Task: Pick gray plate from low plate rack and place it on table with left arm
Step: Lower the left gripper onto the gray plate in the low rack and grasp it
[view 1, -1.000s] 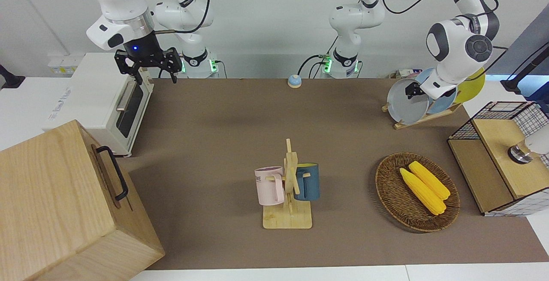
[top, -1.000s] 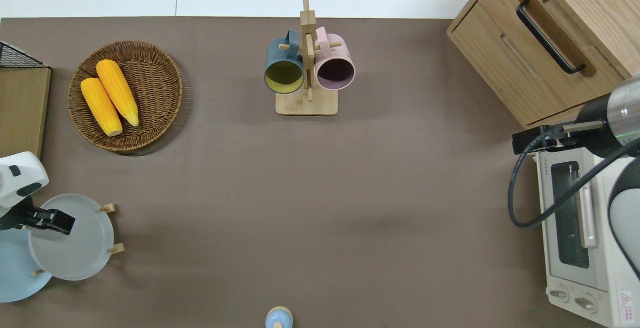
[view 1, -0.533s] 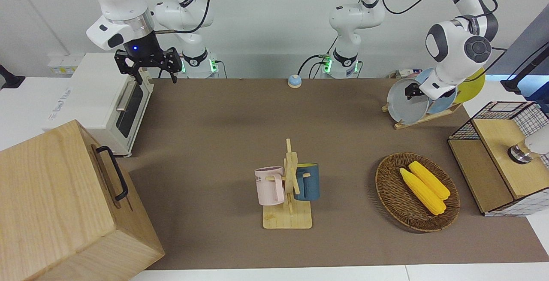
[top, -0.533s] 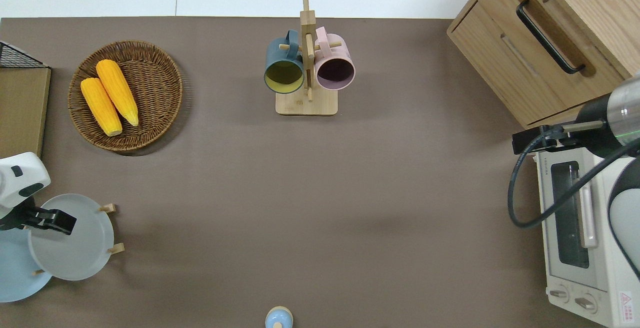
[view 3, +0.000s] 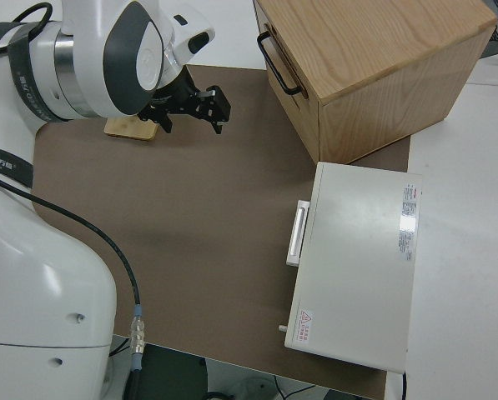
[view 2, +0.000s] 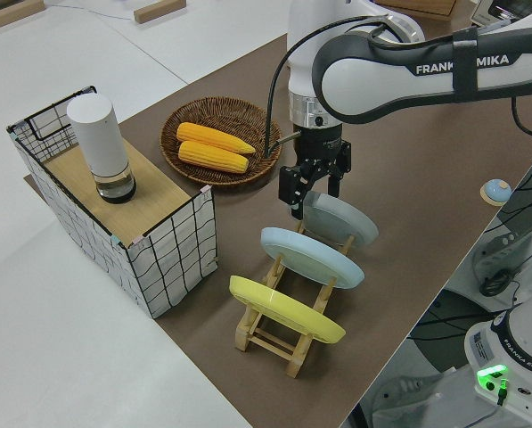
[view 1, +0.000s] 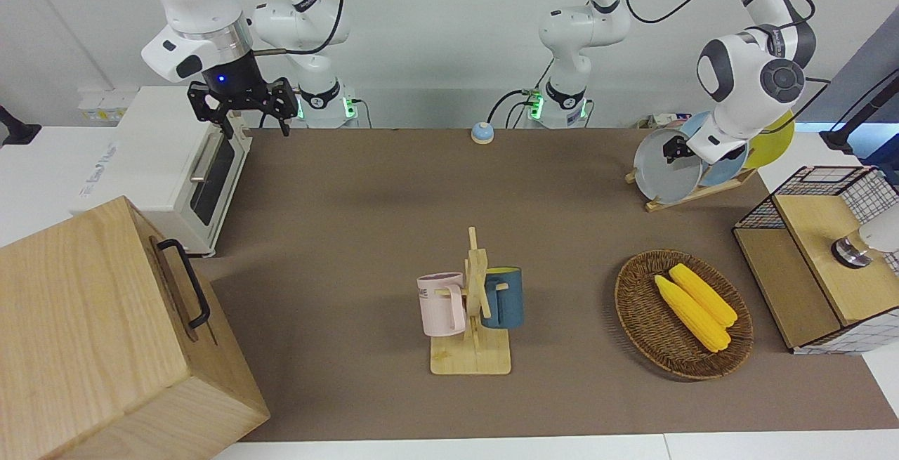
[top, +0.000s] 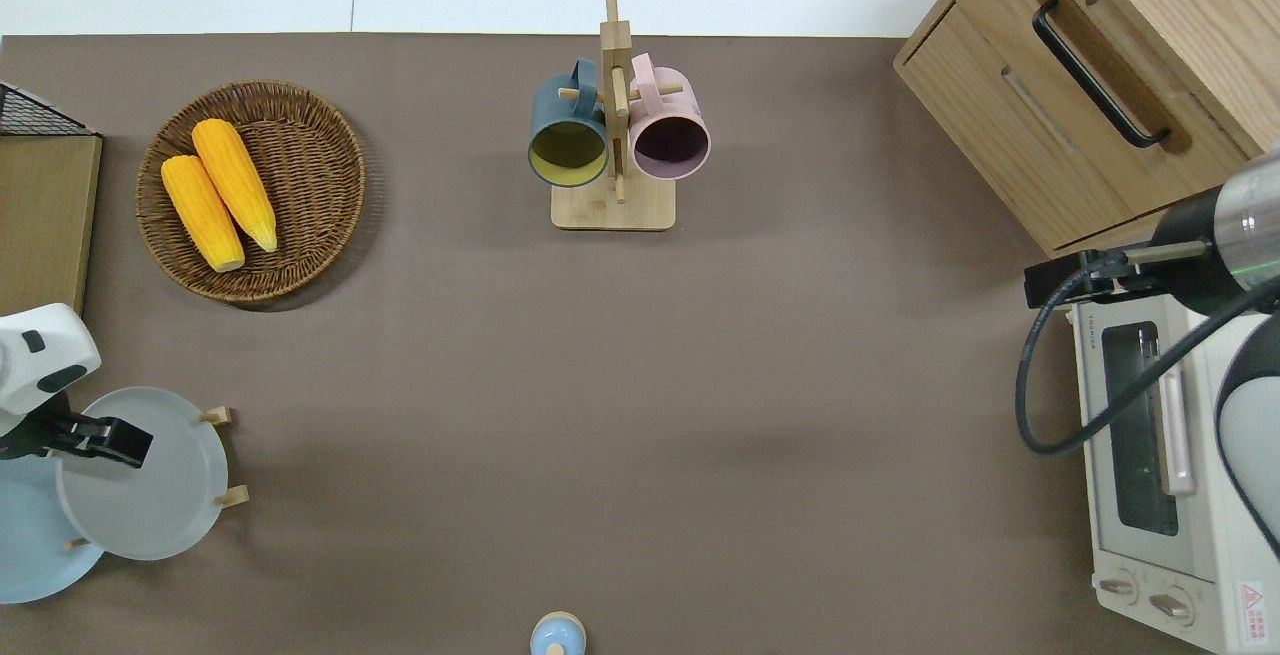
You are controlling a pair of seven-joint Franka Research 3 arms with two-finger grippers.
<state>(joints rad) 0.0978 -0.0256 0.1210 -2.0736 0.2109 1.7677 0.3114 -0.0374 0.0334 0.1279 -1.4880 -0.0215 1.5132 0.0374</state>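
The gray plate (view 1: 664, 168) (top: 150, 495) (view 2: 341, 223) leans in the slot of the low plate rack (view 2: 283, 343) (view 1: 692, 195) that is closest to the table's middle, at the left arm's end of the brown table (view 1: 351, 235). My left gripper (view 1: 678, 149) (top: 95, 432) (view 2: 315, 192) points down at the plate's upper rim. It is open, with one finger on the plate's face side and the other on its back side. The plate rests in the rack. My right gripper (view 1: 256, 126) (view 3: 190, 121) is parked and open.
A light-blue plate (view 2: 310, 254) and a yellow plate (view 2: 283, 308) fill the rack's other slots. A wicker basket (top: 330, 135) with two corn cobs and a wire crate (view 1: 808, 186) lie farther from the robots. A mug stand (top: 612, 205), wooden cabinet (top: 1000, 105), toaster oven (top: 1140, 435) and bell (top: 557, 635) also stand here.
The left arm has stayed at the gray plate's rim. The plate stays in the rack and the right arm has not moved.
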